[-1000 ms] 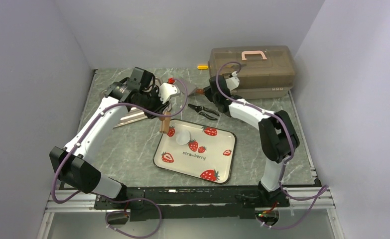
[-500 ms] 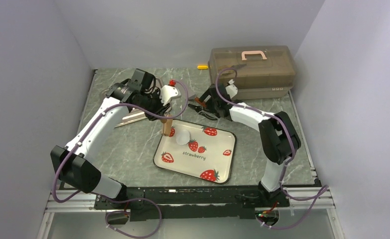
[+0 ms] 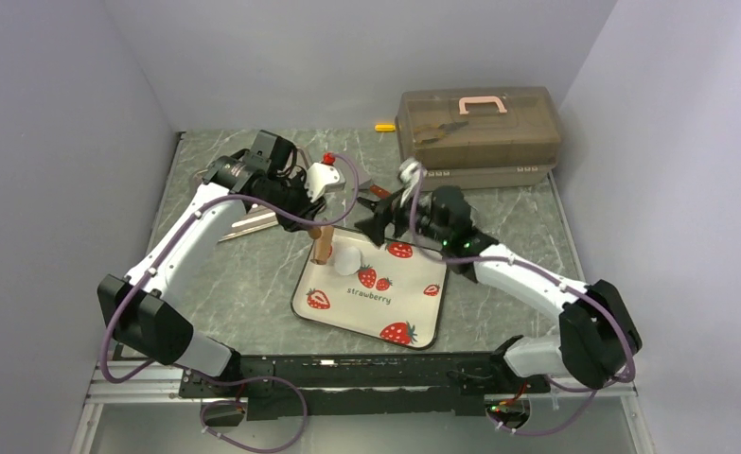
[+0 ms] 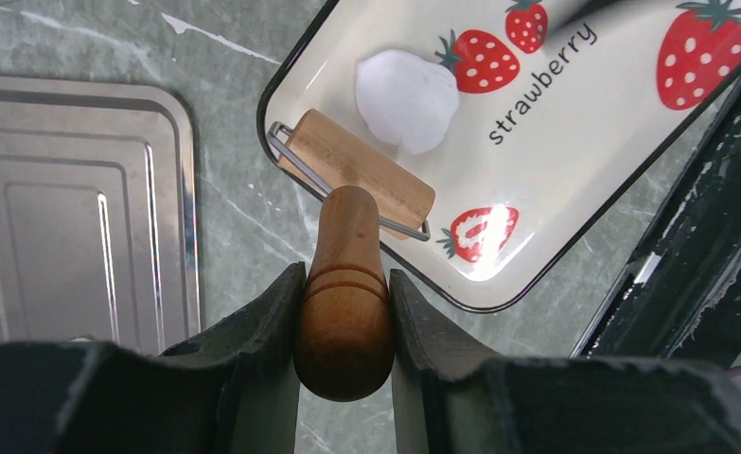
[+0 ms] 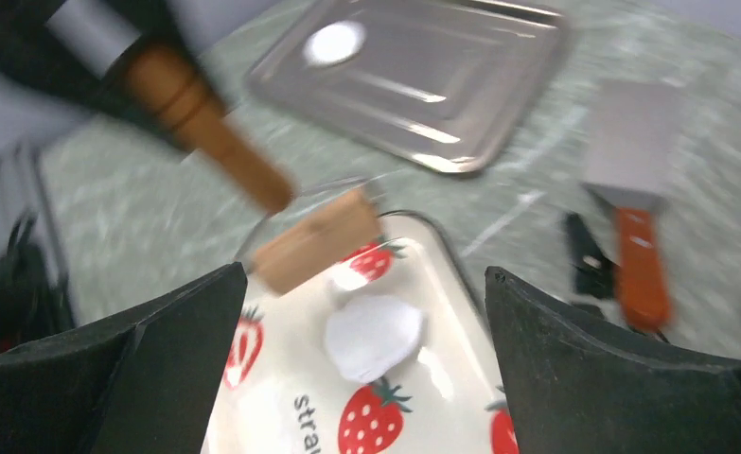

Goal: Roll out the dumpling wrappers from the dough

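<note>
A flattened white patch of dough lies on the far part of the strawberry plate. A dumpling wrapper other than this patch is on the metal tray. My left gripper is shut on the handle of the wooden roller. The roller's cylinder is held in the air over the plate's far-left rim, just beside the dough. My right gripper hovers over the plate's far edge with its jaws wide open and nothing between them, the dough below.
A metal tray lies left of the plate. A spatula with an orange handle and a black tool lie behind the plate. A brown toolbox stands at the back right, a yellow item beside it.
My right arm swung from near the toolbox down toward the plate and its gripper opened wide. The left gripper shifted the roller slightly toward the dough.
</note>
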You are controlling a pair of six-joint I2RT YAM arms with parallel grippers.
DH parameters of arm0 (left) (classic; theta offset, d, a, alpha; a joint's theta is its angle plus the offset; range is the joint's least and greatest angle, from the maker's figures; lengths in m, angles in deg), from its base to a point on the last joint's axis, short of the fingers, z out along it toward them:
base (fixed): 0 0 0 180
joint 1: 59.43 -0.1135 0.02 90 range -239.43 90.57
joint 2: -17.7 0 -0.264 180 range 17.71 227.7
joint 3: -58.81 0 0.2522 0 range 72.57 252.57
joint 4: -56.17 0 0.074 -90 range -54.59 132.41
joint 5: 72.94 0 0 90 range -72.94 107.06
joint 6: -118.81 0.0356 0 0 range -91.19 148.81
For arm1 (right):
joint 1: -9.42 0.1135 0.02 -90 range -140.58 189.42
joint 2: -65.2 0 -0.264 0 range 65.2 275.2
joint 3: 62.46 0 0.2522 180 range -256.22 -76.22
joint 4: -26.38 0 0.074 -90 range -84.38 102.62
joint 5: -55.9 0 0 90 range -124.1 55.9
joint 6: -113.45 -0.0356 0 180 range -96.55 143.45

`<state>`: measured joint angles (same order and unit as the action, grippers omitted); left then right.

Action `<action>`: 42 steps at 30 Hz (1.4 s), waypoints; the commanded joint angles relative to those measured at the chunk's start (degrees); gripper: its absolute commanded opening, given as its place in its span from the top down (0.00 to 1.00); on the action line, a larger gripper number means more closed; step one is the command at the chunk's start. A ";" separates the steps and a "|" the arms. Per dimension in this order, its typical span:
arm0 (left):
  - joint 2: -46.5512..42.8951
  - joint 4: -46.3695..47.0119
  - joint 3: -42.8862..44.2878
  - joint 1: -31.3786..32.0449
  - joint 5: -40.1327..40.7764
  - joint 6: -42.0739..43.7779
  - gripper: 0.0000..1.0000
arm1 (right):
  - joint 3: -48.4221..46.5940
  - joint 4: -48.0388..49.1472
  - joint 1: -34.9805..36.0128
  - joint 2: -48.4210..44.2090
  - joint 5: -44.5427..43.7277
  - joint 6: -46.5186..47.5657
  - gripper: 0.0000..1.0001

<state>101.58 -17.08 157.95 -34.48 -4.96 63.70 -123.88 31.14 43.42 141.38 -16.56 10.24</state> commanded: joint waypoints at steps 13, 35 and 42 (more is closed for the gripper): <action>-0.89 0.05 1.47 0.66 -7.99 -2.08 1.00 | -6.38 28.46 12.71 19.91 9.61 18.46 0.00; -1.48 -1.29 11.13 -0.78 -15.55 -3.24 0.01 | -5.12 26.14 12.42 20.34 6.60 9.71 1.00; -1.26 -3.39 17.85 -1.35 -10.47 -3.38 0.01 | -9.92 11.45 10.44 13.30 -18.77 -12.30 1.00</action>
<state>101.84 -18.61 172.51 -35.40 -16.50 60.91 -128.56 49.48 54.76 162.50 -16.15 13.50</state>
